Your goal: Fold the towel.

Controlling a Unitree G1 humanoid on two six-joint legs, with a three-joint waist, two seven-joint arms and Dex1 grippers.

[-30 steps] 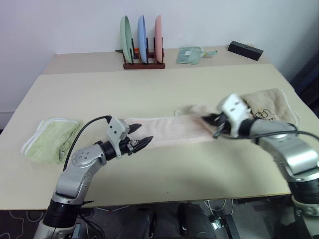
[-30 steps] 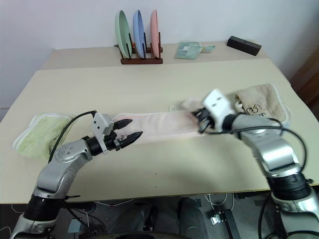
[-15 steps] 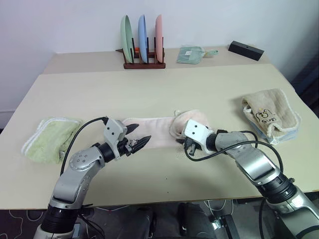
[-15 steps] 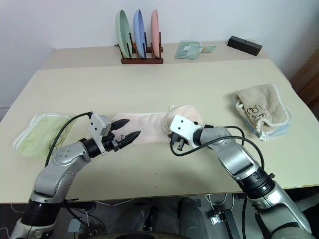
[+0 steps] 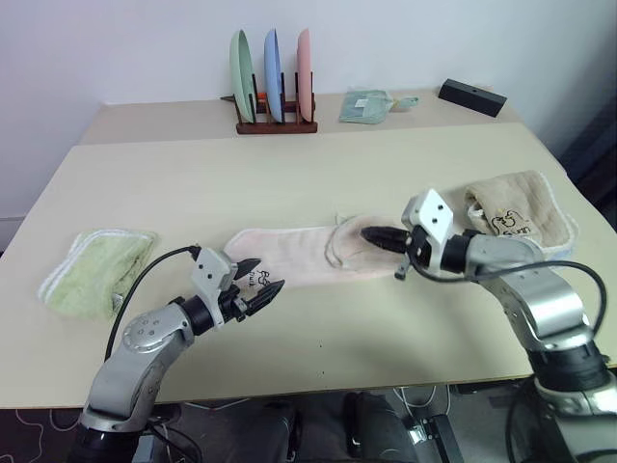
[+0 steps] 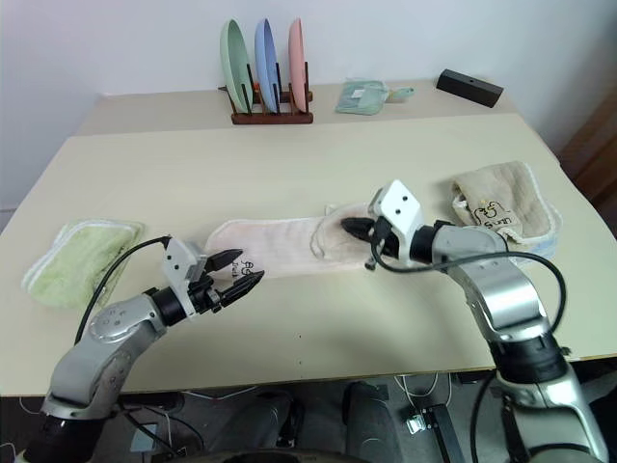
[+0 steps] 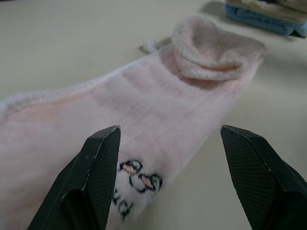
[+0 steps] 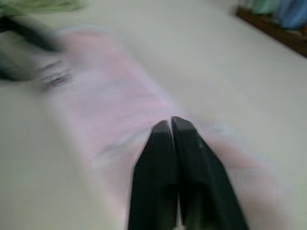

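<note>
While the towel (image 5: 299,256) lies stretched as a long pink strip across the middle of the counter (image 5: 289,174), its right end is rumpled into a loose curl rather than lying flat; the printed logo sits at the near left corner, just beside my left tool (image 5: 258,289); that tool is spread wide and grasping nothing, its tips hanging over the logo corner; my right tool (image 5: 378,234) is clenched tight with nothing caught between its tips, poised above the curled right end; a green towel (image 5: 92,270) lies well to the left, a tan towel (image 5: 525,217) just right of my right arm, both apart from the pink one; judgement: the fold is barely begun; to do it well I should pinch the curled end by its whitish edge, lift clear so the nap does not drag, carry it over to meet the logo end, corners matched.
</note>
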